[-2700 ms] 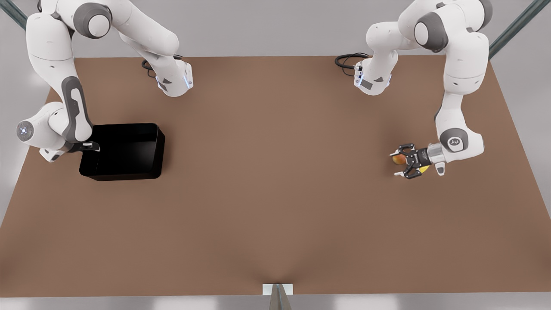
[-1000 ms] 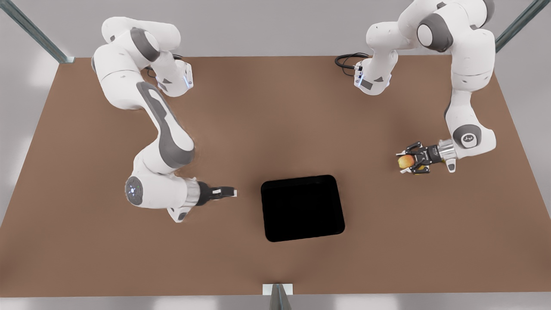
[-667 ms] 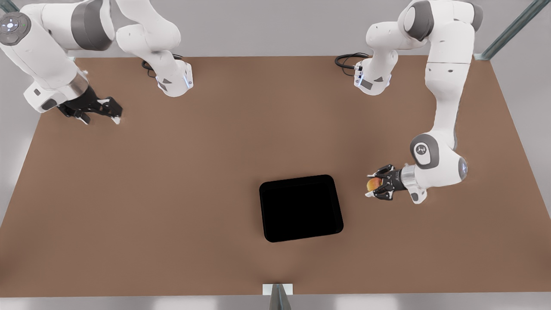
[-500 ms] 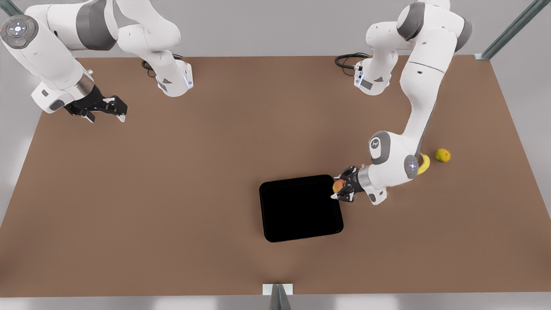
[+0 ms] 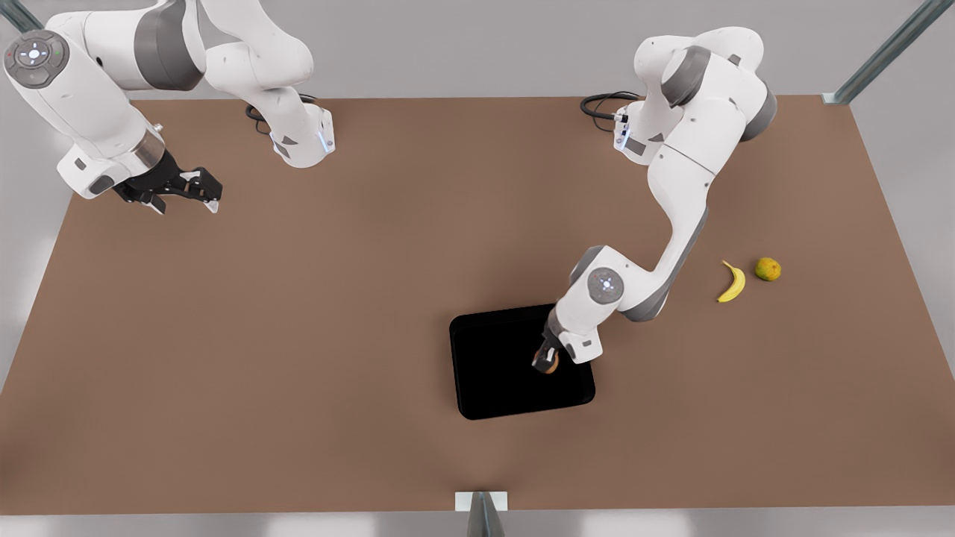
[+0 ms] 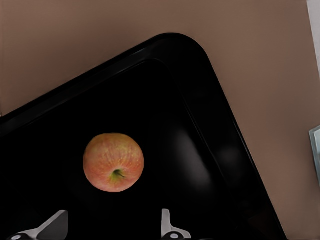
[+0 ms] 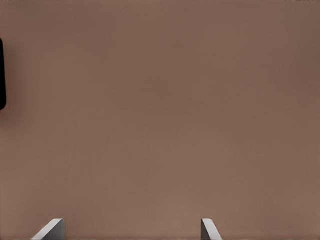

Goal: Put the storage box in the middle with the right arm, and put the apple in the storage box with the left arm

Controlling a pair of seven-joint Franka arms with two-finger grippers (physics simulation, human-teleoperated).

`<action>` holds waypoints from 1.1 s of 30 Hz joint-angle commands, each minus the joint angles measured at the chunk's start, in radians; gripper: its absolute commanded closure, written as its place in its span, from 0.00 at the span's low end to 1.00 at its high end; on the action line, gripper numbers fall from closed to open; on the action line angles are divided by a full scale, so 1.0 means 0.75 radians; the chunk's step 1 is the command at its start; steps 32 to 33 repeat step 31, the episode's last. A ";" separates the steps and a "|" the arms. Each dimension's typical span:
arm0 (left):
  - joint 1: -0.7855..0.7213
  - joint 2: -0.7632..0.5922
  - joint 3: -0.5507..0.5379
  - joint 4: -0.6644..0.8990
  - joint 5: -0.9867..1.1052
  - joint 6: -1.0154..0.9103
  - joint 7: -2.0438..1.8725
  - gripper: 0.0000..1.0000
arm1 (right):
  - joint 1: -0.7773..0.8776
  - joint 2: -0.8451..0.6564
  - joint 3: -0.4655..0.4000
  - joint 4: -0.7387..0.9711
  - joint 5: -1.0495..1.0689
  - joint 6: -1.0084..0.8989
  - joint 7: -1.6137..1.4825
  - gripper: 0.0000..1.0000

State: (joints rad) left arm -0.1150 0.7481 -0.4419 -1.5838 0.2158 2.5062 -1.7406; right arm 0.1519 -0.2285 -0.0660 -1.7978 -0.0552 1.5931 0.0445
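The glossy black storage box (image 5: 492,365) (image 6: 215,150) lies on the brown table, near the middle and toward the front edge. The red-orange apple (image 5: 551,368) (image 6: 113,162) rests inside it, near the side at the front view's right. My left gripper (image 5: 545,359) (image 6: 112,226) hangs just above the apple, open, its fingertips (image 6: 54,223) wide apart and off the fruit. My right gripper (image 5: 179,190) (image 7: 129,227) waits open above the table at the front view's far left. A sliver of the box (image 7: 1,75) shows in the right wrist view.
A yellow banana (image 5: 733,282) and a green-orange round fruit (image 5: 767,268) lie on the table at the front view's right. The two arm bases (image 5: 302,138) (image 5: 645,138) stand at the back edge.
The left arm carried the apple from the front view's right over the box wall and let go of it inside. The right arm barely moved.
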 commanded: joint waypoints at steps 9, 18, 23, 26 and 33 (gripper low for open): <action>0.010 -0.660 0.256 -0.246 -0.234 -0.541 1.564 0.00 | 0.000 -0.002 0.004 -0.006 0.000 0.001 0.000 0.00; 0.037 -0.871 0.557 0.168 -0.275 -1.452 2.319 0.00 | -0.002 -0.014 0.014 -0.037 0.000 -0.003 0.000 0.00; 0.035 -0.693 0.532 0.348 -0.278 -1.462 2.319 0.00 | 0.000 -0.021 0.020 -0.037 0.000 0.001 0.002 0.00; 0.035 -0.642 0.530 0.418 -0.278 -1.495 2.317 0.00 | 0.000 -0.023 0.020 -0.043 0.000 0.001 0.002 0.00; 0.035 -0.639 0.520 0.418 -0.275 -1.497 2.302 0.00 | 0.000 -0.035 0.020 -0.049 0.000 0.001 0.006 0.00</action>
